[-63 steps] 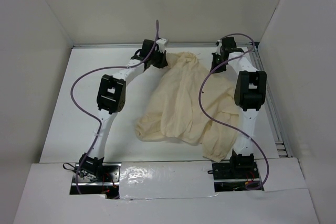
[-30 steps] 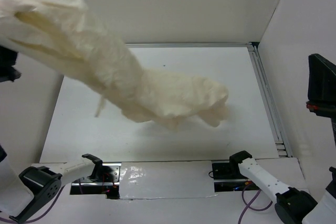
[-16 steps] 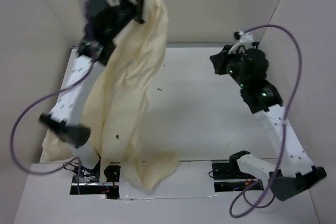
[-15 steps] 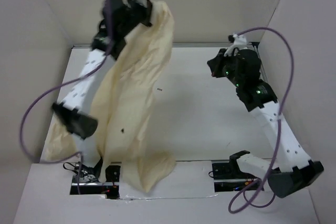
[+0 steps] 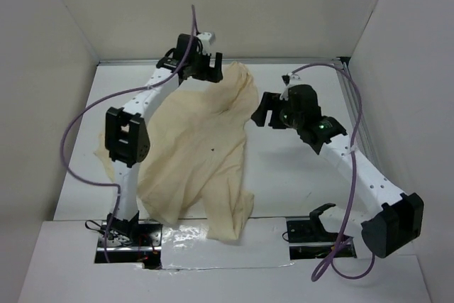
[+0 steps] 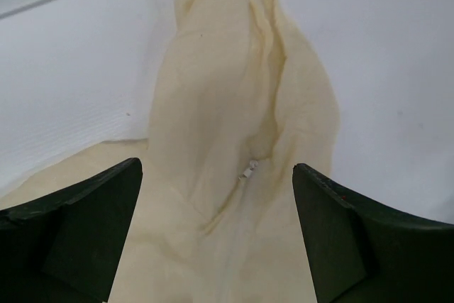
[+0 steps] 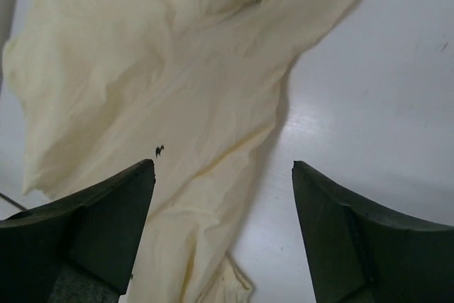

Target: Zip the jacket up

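Note:
The cream jacket (image 5: pixel 191 154) lies wrinkled on the white table (image 5: pixel 284 175), stretching from the far middle to the near edge. My left gripper (image 5: pixel 207 69) hovers open over its far end. In the left wrist view the left gripper (image 6: pixel 216 167) has nothing between its fingers (image 6: pixel 99 225), and a small white zipper pull (image 6: pixel 248 169) shows on the jacket (image 6: pixel 234 90) below. My right gripper (image 5: pixel 264 110) is open beside the jacket's right edge. In the right wrist view the right gripper (image 7: pixel 222 166) straddles that edge of the jacket (image 7: pixel 156 69) without touching it.
White walls close in the table on three sides. A metal rail (image 5: pixel 358 140) runs along the right edge. Purple cables (image 5: pixel 78 122) loop off both arms. A small dark speck (image 7: pixel 159 150) marks the fabric.
Half a second ago the left arm held the jacket high in the air. Now the jacket lies on the table, both arms are lower and both grippers stand open.

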Robot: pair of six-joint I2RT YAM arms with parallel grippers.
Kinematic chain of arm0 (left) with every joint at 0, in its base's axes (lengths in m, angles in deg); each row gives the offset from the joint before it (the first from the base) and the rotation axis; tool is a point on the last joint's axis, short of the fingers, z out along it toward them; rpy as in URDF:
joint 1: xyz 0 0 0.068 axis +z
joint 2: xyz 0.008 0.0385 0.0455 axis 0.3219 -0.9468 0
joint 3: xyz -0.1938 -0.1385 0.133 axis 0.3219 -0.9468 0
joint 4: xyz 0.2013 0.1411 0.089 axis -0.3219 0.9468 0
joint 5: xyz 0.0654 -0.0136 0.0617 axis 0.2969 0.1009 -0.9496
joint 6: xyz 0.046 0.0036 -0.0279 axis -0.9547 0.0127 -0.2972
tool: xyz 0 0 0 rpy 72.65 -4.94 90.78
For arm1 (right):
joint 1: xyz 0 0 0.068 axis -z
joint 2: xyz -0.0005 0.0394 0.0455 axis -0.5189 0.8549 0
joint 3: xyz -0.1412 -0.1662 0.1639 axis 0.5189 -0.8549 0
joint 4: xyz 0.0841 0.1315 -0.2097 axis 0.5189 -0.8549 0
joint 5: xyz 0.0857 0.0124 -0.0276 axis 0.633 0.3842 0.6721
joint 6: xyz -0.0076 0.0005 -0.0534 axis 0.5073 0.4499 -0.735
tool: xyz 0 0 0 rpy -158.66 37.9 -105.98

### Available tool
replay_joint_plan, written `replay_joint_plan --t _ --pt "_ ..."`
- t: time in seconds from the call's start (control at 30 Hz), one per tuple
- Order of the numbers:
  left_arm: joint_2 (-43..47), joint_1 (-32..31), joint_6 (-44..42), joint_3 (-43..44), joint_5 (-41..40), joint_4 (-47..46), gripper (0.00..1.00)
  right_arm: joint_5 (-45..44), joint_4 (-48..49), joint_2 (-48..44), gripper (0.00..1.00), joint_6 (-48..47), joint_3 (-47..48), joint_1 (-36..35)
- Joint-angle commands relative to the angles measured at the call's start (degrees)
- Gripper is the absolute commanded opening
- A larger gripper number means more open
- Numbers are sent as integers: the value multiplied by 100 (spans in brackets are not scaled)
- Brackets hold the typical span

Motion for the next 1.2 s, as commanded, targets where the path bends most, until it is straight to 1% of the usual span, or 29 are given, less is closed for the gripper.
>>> replay_joint_plan --t 0.0,0.03,0.07,0.13,0.17,0.23,0.27,0.33,0.37,0.4,0.43,0.47,0.5,0.53,0.57,0.6,0.63,0.67,0.7,0.77,0.8,0.87,0.9,1.03,1.13,1.17 --pt "1486 278 664 -490 -320 98 99 -6 141 373 86 505 -274 -327" --pt "1688 391 805 -840 -252 108 99 -85 106 479 87 575 -275 -389" --pt "2151 558 1119 -1627 -234 82 99 -86 53 741 88 698 -266 -502" --pt "2655 726 1324 -2483 -120 -233 99 2 9 1006 88 795 -257 -661" --pt "3162 848 1455 -3288 -32 -373 99 -16 0 1242 88 857 -266 -731" --pt "3708 955 1623 -4005 30 -680 99 -86 8 1481 88 1015 -318 -995" --pt "3842 981 1702 -4582 117 -787 99 44 43 1708 87 1068 -345 -1074" --pt "3940 1034 1746 -5130 337 -919 99 125 105 2086 84 1173 -371 -1294" --pt "3897 1052 1808 -5229 312 -894 99 273 157 2193 83 1243 -371 -1416" --pt "3844 1087 1843 -5317 329 -850 99 344 167 2307 80 1296 -363 -1470" --pt "3687 1191 1913 -5448 364 -867 99 423 184 2482 64 1358 -363 -1505" --pt "3581 1245 1940 -5510 399 -902 99 424 184 2545 57 1428 -397 -1566" --pt "3484 1332 1949 -5554 486 -954 99 354 115 2606 42 1498 -380 -1558" --pt "3283 1490 1966 -5624 661 -1051 99 258 -130 2668 14 1569 -337 -1532" --pt "3151 1561 1975 -5634 706 -1095 99 -30 -263 2651 6 1613 -319 -1488" --pt "2906 1675 1958 -5608 759 -1139 99 -173 -412 2625 0 1639 -310 -1349" --pt "2764 1719 1966 -5564 803 -1166 99 -287 -666 2494 0 1587 -319 -1269" --pt "2623 1755 1966 -5538 847 -1192 99 -680 -816 2414 0 1596 -319 -1164" --pt "2370 1825 1966 -5433 891 -1175 99 -884 -992 2274 0 1613 -319 -902" --pt "2044 1869 1984 -5240 944 -1140 99 -1331 -1379 2116 0 1569 -336 -593" --pt "1946 1869 1993 -5178 944 -1105 99 -1447 -1485 2088 0 1474 -380 -270" --pt "1709 1887 1984 -5028 979 -1104 99 -1606 -1722 2088 0 1402 -380 49" --pt "1638 1895 2001 -4984 1032 -1104 99 -1702 -1793 2106 0 1211 -363 268" --pt "1409 1852 1967 -4659 1260 -1008 99 -2133 -1968 2150 0 1051 -249 463" --pt "1654 1808 1852 -4614 1523 -1051 99 -2555 -2241 2071 0 1164 15 586" --pt "1968 1782 1861 -4667 1637 -1112 99 -2573 -2276 1897 16 1156 146 621"
